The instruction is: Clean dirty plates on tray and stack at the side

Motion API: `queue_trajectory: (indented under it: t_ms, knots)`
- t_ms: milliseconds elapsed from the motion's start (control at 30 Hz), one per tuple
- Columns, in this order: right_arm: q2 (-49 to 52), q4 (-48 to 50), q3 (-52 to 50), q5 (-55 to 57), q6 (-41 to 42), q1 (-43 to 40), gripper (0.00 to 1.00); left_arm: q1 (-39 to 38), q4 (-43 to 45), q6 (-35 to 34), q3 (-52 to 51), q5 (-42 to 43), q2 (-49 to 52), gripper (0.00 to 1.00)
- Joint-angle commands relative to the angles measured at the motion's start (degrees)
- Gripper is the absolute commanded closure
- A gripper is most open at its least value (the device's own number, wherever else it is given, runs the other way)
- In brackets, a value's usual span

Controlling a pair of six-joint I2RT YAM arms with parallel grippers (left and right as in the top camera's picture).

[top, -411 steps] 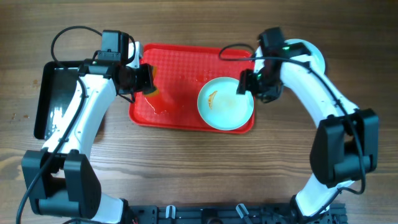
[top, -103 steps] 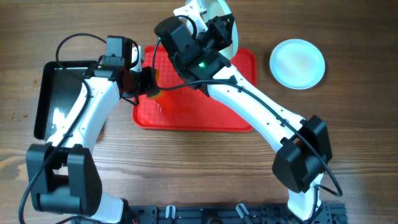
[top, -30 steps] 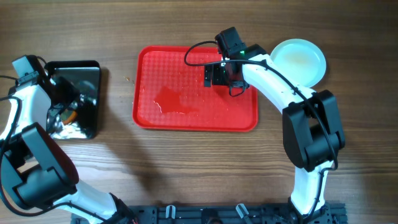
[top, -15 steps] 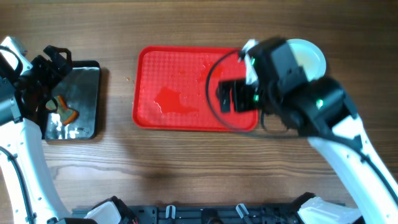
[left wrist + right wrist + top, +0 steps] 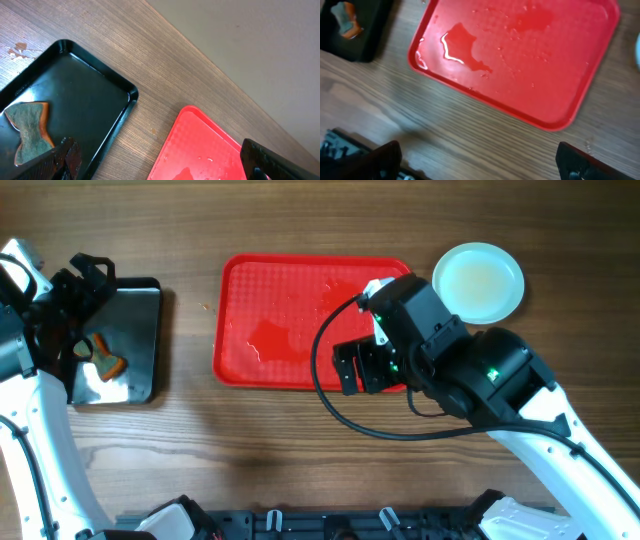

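The red tray [image 5: 290, 290] lies mid-table with no plate on it, only a wet patch [image 5: 270, 340]. Pale blue plates [image 5: 480, 280] rest on the wood to the right of the tray, at the back right; the top one has a faintly yellowish centre. My right gripper [image 5: 362, 368] hangs open and high over the tray's front right corner, nothing between its fingers [image 5: 590, 162]. In the right wrist view the tray [image 5: 530, 65] and its puddle [image 5: 460, 45] lie below. My left gripper [image 5: 88, 278] is open and raised above the black tray.
A black glossy tray [image 5: 135, 310] sits at the left, holding an orange-and-green sponge [image 5: 100, 358]. The left wrist view shows that sponge [image 5: 27, 127] on the black tray [image 5: 85, 95], with the red tray's corner [image 5: 210, 150] to the right. A rail runs along the table's front edge.
My left gripper opened, left the sponge on the black tray and lifted away. My right arm drew back from the tray's right side and rose towards the camera.
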Motion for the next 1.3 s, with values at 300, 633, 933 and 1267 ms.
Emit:
queue_trajectory:
  t_ms: [300,633,933,1267]
  knots:
    - [-7.48,2.25,-2.12,13.44,-5.99,-2.05,0.00,0.00,0.15,0.09,0.17,1.07,0.07,0.00]
    - [-37.62,61.46,-55.91,-10.80,-12.85,-23.04,0.00,0.00,0.15,0.09,0.17,1.07,0.07,0.00]
    - [-66.88,67.82,-77.83,-12.09,-10.73,-34.21,0.00,0.00,0.15,0.09,0.17,1.07,0.07,0.00]
    - [-76.98,70.51,-83.14,-13.03,-10.36,-42.05,0.00,0.00,0.15,0.09,0.17,1.07,0.07,0.00]
